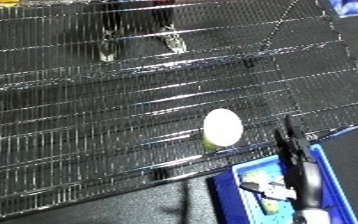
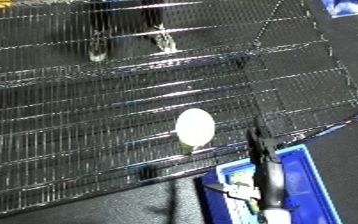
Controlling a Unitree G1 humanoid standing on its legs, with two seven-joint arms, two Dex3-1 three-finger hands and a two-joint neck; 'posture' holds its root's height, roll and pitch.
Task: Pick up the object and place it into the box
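A white oval object (image 1: 222, 127) with a yellow-green underside rests on the wire mesh shelf (image 1: 104, 105), close to its near edge. My right hand (image 1: 291, 150) comes up from the lower right as a thin black shape seen edge-on. Its fingers are straight and point toward the shelf, just right of the object and not touching it. Below the hand stands the blue bin (image 1: 323, 159), with small white and green items (image 1: 266, 189) inside. My left hand shows in neither view.
The wire shelf fills most of the view and slopes up to the right, with its front rail (image 1: 158, 165) just ahead of the bin. Dark floor (image 1: 113, 207) lies at the lower left. A blue-and-white item (image 1: 353, 7) is at the top right corner.
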